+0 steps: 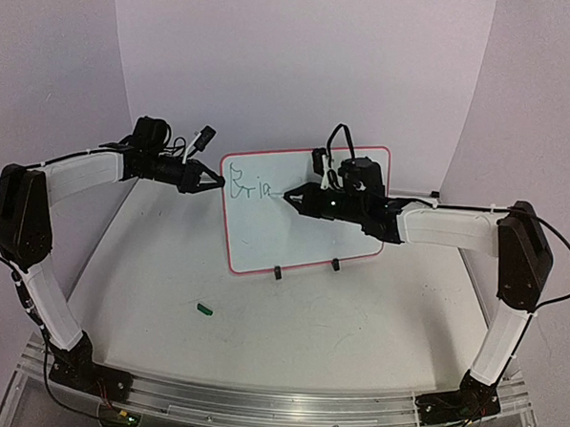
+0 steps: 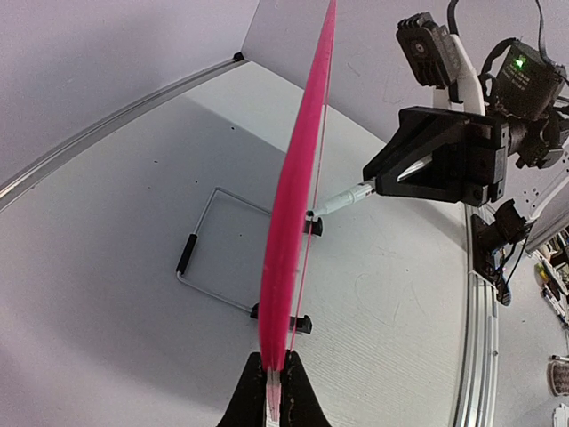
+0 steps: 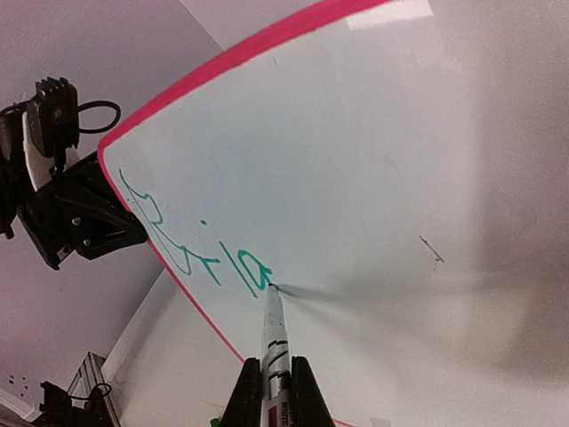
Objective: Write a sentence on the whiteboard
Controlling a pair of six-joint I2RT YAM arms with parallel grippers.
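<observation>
At table centre the whiteboard [image 1: 303, 235] stands upright. My left gripper [image 1: 214, 181] is clamped on its left rim, my right gripper [image 1: 298, 200] on the marker [image 3: 274, 320], tip touching after 4 green letters. Mid-sentence, I reckon. Next stroke needs light pressure, heading right.

The whiteboard [image 1: 293, 238] is glossy white with a red-pink rim, which shows hot pink where it sits between the black fingers of the left gripper [image 2: 276, 378]. Green handwriting [image 3: 191, 245] runs over the white from the dark tip of the marker [image 3: 275, 331] toward those fingers. The marker's barrel is pale grey-white in the black right gripper [image 3: 275, 391]. The clip feet [image 1: 336, 265] are black. A small dark green piece [image 1: 203, 309] lies on the white table [image 1: 375, 323], well apart from both pairs of fingers.
</observation>
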